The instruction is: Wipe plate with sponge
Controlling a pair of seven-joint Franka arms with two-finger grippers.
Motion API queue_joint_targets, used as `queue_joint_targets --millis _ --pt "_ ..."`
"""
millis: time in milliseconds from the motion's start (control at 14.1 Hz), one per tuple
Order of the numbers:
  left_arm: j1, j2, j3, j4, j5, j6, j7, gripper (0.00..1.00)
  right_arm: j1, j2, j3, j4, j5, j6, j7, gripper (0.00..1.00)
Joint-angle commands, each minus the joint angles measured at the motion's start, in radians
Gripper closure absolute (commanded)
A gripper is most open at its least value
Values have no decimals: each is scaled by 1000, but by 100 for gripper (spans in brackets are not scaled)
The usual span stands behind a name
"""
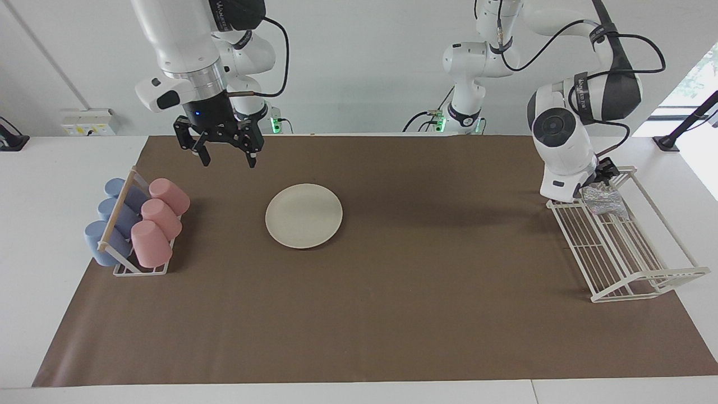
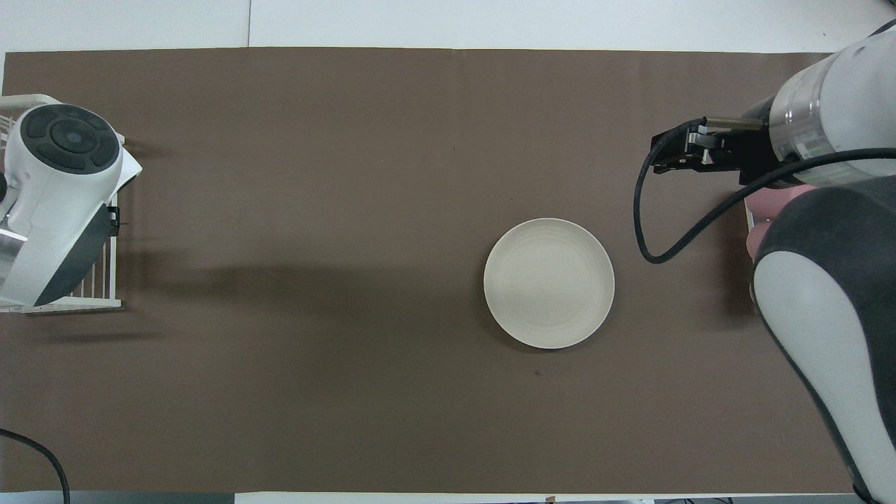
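The cream-white plate (image 1: 303, 215) (image 2: 549, 283) lies flat on the brown mat, toward the right arm's end of the table. The silvery sponge (image 1: 604, 202) lies in the white wire rack (image 1: 622, 258) at the left arm's end, in the part of it nearer to the robots. My left gripper (image 1: 604, 173) is low over the rack, right at the sponge, and is mostly hidden by its own wrist. In the overhead view that wrist covers both the sponge and the gripper. My right gripper (image 1: 227, 157) (image 2: 675, 152) hangs open and empty over the mat, between the cup holder and the plate.
A holder with pink and blue cups (image 1: 137, 224) stands at the right arm's end of the mat. The right arm covers most of it in the overhead view. The white wire rack (image 2: 84, 302) stands at the mat's edge.
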Motion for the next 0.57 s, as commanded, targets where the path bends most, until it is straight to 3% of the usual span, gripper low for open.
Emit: queue_joint_targets --millis 0,495 --pt "-22 -22 11 -94 137 47 -83 0 24 11 1 32 -6 -59 218 0" --pt "7 -22 12 -109 140 96 -125 0 148 -38 4 -46 -3 -87 607 0"
